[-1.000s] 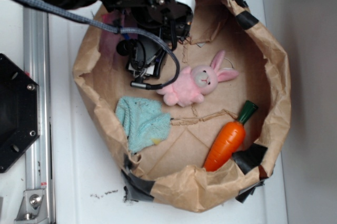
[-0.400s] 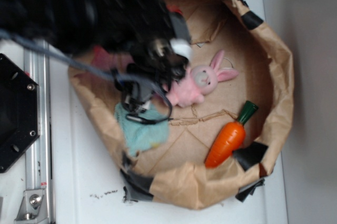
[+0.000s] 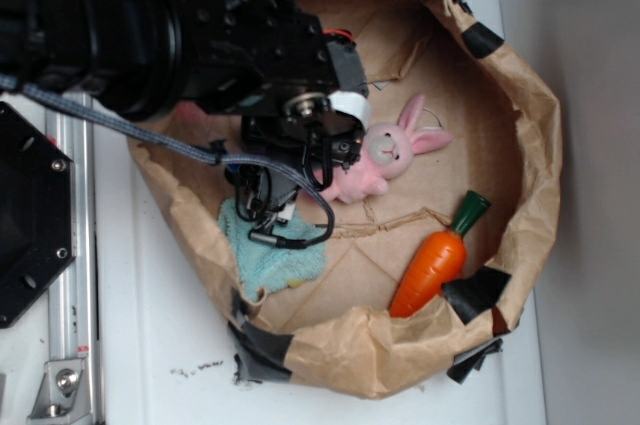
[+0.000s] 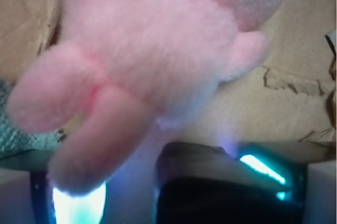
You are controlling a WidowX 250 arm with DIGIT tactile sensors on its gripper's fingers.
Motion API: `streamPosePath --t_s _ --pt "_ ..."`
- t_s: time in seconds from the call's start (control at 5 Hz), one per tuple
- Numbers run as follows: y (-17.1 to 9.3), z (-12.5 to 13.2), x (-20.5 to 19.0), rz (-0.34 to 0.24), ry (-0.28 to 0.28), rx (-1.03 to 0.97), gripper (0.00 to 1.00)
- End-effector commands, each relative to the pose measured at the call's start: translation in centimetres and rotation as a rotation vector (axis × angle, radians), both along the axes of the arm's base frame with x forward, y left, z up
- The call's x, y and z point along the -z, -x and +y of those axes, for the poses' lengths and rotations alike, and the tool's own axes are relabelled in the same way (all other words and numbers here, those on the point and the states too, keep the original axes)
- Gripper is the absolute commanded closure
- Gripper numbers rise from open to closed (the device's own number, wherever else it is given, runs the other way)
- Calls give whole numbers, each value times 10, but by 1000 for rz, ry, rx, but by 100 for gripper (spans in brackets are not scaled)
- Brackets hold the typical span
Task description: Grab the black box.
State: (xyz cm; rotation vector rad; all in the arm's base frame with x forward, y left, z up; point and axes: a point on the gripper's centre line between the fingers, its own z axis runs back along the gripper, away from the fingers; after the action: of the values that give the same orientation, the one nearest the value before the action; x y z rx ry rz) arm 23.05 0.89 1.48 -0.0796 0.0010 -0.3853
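In the wrist view the black box (image 4: pixel 226 197) fills the bottom middle of the frame, glossy and dark, held close under the camera in my gripper (image 4: pixel 176 200). From outside, my gripper (image 3: pixel 268 195) hangs over the left part of the brown paper basket (image 3: pixel 525 125), above the edge of the blue cloth (image 3: pixel 285 255). The box (image 3: pixel 262 207) shows there only as a dark shape with a white patch. The pink plush bunny (image 3: pixel 385 155) lies just right of the gripper, and its body and legs (image 4: pixel 158 60) loom large in the wrist view.
An orange toy carrot (image 3: pixel 435 265) lies at the basket's lower right. Black tape patches sit on the paper rim. A black hexagonal plate (image 3: pixel 30 215) and a metal rail (image 3: pixel 70 245) are left of the basket. The arm covers the basket's upper left.
My gripper has swung from the basket's upper left down toward the blue cloth, taking the black box along. The bunny, carrot and cloth stay put.
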Motion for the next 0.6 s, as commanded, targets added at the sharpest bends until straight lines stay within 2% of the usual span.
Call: streamPosePath --t_s 0.0,0.2,0.4 --pt "1 -6 -4 -49 -17 27 100" --pt "2 3 -10 -59 -32 13 100" --pt "1 25 -20 -65 -56 -27 100"
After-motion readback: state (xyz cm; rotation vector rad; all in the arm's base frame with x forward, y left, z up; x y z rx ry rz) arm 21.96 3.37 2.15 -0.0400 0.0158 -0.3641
